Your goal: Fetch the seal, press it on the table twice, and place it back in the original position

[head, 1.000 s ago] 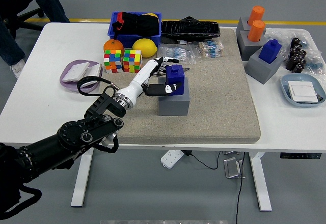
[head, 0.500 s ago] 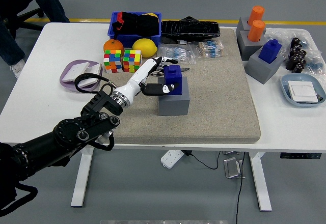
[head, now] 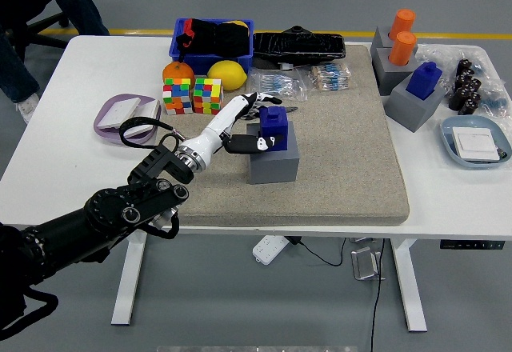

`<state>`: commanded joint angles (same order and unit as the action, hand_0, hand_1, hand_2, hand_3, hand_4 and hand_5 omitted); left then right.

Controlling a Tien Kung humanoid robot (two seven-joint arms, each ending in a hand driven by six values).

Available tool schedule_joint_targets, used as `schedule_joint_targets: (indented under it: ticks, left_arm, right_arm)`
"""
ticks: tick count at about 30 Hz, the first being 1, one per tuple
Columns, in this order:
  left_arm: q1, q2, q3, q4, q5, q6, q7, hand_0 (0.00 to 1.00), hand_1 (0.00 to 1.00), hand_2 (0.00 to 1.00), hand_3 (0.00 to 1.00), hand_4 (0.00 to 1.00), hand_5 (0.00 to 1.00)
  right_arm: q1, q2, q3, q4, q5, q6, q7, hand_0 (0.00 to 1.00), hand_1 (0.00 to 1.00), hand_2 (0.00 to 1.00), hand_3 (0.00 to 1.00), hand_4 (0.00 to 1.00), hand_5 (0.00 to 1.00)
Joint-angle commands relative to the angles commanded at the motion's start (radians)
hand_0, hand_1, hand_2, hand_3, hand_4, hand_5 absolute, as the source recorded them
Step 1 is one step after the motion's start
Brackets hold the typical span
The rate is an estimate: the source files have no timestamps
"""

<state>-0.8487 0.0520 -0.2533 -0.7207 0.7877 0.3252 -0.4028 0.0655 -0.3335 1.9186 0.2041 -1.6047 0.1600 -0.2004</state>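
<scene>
Only one view is given, taken from high up on the robot's side and aimed forward and down. The white table is seen nearly whole from moderate distance: its near edge runs low across the picture, its far edge lies near the top, and both far corners are included. Grey floor is shown beyond and beneath. The left arm is admitted from the lower left corner.

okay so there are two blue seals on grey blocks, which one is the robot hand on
The blue seal on the grey block in the middle of the beige mat. The left robot hand wraps it; the other blue seal stands untouched at the right.
</scene>
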Motion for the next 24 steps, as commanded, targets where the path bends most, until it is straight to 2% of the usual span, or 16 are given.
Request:
schedule_joint_targets:
  ticks: [5, 6, 11, 12, 17, 18, 23, 24]
  left_arm:
    - [0.003, 0.001, 0.004, 0.005, -0.010, -0.014, 0.004, 0.797, 0.629, 0.550, 0.747, 0.646, 0.002]
    - [0.003, 0.001, 0.003, 0.006, -0.013, -0.016, 0.003, 0.837, 0.764, 0.676, 0.780, 0.843, 0.002]
    - [0.002, 0.002, 0.002, 0.009, 0.000, -0.033, 0.015, 0.837, 0.764, 0.676, 0.780, 0.843, 0.002]
    - [0.002, 0.002, 0.002, 0.011, 0.001, -0.038, 0.018, 0.883, 0.855, 0.769, 0.847, 0.973, 0.002]
    - [0.004, 0.001, 0.003, 0.015, 0.010, -0.054, 0.028, 0.883, 0.855, 0.769, 0.847, 0.973, 0.002]
    - [0.004, 0.001, 0.003, 0.015, 0.011, -0.056, 0.028, 0.942, 0.946, 0.862, 0.922, 0.998, 0.002]
    - [0.005, 0.002, -0.008, 0.015, 0.011, -0.078, 0.028, 0.942, 0.946, 0.862, 0.922, 0.998, 0.002]
    - [0.006, 0.002, -0.012, 0.015, 0.009, -0.087, 0.027, 0.989, 0.998, 0.983, 0.998, 0.998, 0.181]
  right_arm:
    - [0.000, 0.001, -0.001, 0.000, 0.001, 0.000, 0.000, 0.869, 0.730, 0.710, 0.739, 0.852, 0.526]
    - [-0.001, 0.001, -0.002, 0.000, 0.001, 0.000, 0.000, 0.869, 0.730, 0.709, 0.738, 0.852, 0.526]
    - [0.001, 0.001, -0.003, 0.001, 0.004, 0.001, 0.000, 0.869, 0.730, 0.709, 0.738, 0.852, 0.526]
    - [0.001, 0.001, -0.004, 0.001, 0.004, 0.001, 0.000, 0.869, 0.730, 0.709, 0.740, 0.854, 0.527]
    - [-0.001, 0.001, 0.003, -0.001, 0.000, 0.001, 0.000, 0.869, 0.730, 0.709, 0.740, 0.854, 0.527]
    - [-0.001, 0.001, 0.003, -0.001, -0.001, 0.001, 0.000, 0.870, 0.729, 0.707, 0.739, 0.855, 0.529]
    - [-0.001, 0.002, 0.001, 0.000, 0.001, 0.002, 0.000, 0.870, 0.729, 0.707, 0.739, 0.855, 0.529]
    - [-0.001, 0.002, 0.002, 0.000, 0.001, 0.001, 0.000, 0.869, 0.730, 0.707, 0.739, 0.856, 0.529]
